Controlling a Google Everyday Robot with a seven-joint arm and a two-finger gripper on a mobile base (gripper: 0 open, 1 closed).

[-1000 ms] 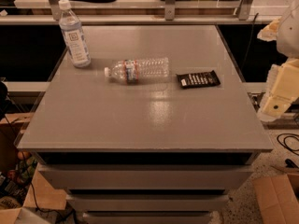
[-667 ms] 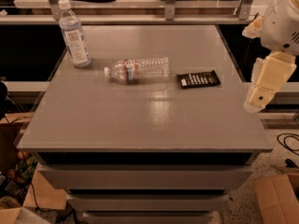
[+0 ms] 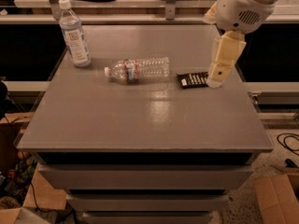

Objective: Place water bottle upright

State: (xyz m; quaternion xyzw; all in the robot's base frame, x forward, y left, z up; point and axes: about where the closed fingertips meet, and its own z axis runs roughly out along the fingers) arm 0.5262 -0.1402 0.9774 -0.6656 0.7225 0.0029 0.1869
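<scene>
Water bottle (image 3: 138, 69) lies on its side on the gray table (image 3: 140, 125), middle of the back half, white cap pointing left, red-and-blue label band near the cap end. Not upright, nothing touching it.

Arm (image 3: 245, 6) comes in from the top right corner, with a big white rounded housing above the table's back right area. Gripper (image 3: 216, 78) hangs down from it, cream colored, slanting slightly down-left, tip in front of the right end in view of a black flat packet (image 3: 191, 80). Can't tell if it touches the packet, but it is spread wide open. It holds nothing and sits well right of the water bottle, with the packet between them.

Taller bottle (image 3: 74, 34) with a pale label stands upright at the back left corner. Cardboard box (image 3: 278, 199) on the floor, bottom right.
</scene>
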